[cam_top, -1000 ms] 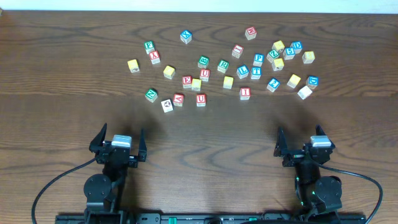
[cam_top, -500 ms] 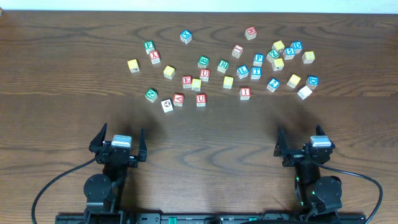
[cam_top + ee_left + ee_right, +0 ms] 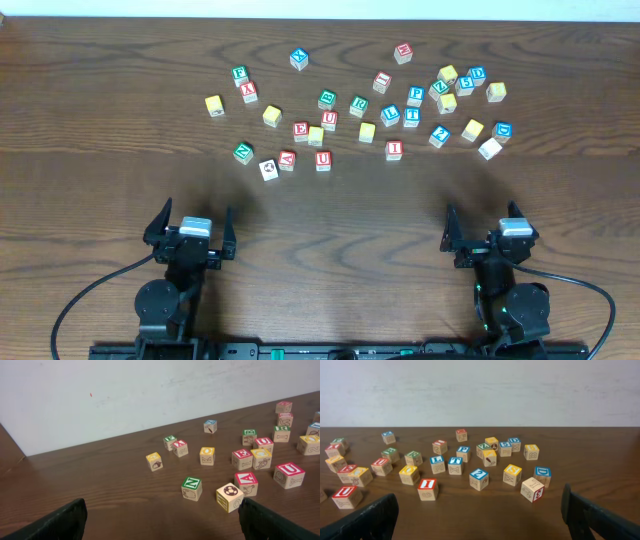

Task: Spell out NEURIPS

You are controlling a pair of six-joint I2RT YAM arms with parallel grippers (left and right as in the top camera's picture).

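Left gripper spread wide, right gripper spread wide too, both empty, well back; green N ahead of the left, red I ahead of the right.

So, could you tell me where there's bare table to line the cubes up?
Bare: the table strip from cubes N, U, I down to left arm and right arm; also left of the leftmost yellow cube. Crowded: the right cluster around P and T.
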